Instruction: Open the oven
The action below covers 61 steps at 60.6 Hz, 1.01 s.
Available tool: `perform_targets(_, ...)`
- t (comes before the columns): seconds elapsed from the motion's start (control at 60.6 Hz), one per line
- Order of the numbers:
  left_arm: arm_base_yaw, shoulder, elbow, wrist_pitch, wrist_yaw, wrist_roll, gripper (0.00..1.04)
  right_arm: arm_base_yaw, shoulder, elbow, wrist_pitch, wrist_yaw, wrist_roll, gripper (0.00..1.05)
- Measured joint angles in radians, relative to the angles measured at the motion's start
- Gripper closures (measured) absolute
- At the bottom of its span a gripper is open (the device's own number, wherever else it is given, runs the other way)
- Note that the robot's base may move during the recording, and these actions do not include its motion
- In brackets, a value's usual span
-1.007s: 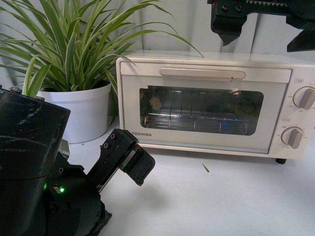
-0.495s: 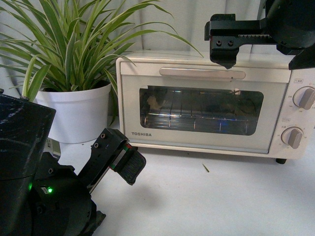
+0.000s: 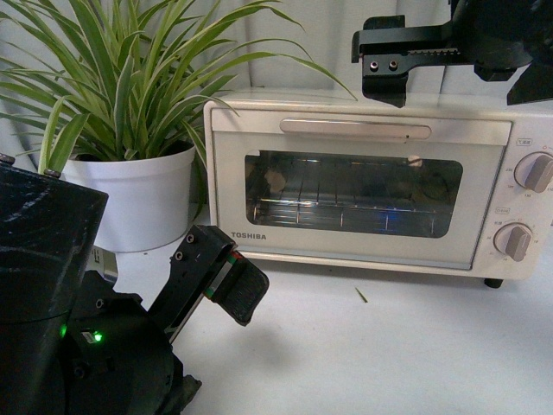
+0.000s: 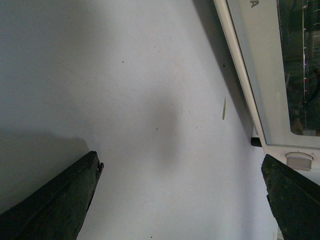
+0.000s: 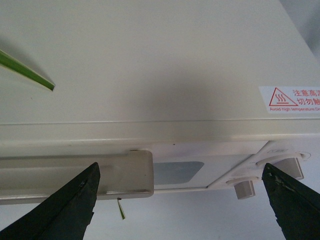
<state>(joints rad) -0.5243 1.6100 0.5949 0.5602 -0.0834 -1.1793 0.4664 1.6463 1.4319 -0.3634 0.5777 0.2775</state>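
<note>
The cream-white oven (image 3: 363, 199) stands on the white table with its glass door shut. Its bar handle (image 3: 354, 129) runs along the door's top, and two round knobs (image 3: 537, 171) sit at the right. My right gripper (image 3: 454, 91) is open and hovers just above the oven's top, over the handle's right end, touching nothing. The right wrist view shows the oven top (image 5: 150, 60), the handle end (image 5: 75, 172) and a knob (image 5: 242, 187) between my open jaws (image 5: 180, 170). My left gripper (image 3: 235, 292) is open and empty, low over the table in front of the oven's left corner (image 4: 280, 75).
A leafy plant in a white pot (image 3: 143, 199) stands left of the oven, with leaves reaching over the oven's top. A small green leaf scrap (image 3: 361, 296) lies on the table (image 3: 389, 346) in front of the oven. The oven's black foot (image 3: 493, 283) is at the right.
My right gripper has come down into view above the oven and shifted a little left. My left gripper shifted a little left and came back near its earlier place. The oven door stays shut.
</note>
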Motion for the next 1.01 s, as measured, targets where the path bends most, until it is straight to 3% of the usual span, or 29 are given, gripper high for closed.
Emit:
perform_targets(0.512, -0.003, 0.000, 0.000, 0.001, 0.002, -0.001, 0.07, 0.021, 0.013, -0.004, -0.014, 0.043, 0.014, 0.09)
perform_targets(0.71, -0.005, 0.000, 0.000, 0.001, 0.000, -0.001, 0.07, 0.012, 0.001, -0.007, -0.095, -0.038, 0.092, 0.09)
perform_targets(1.007, -0.008, 0.000, 0.000, 0.000, -0.003, -0.001, 0.07, 0.004, -0.044, -0.072, -0.085, -0.080, 0.104, 0.09)
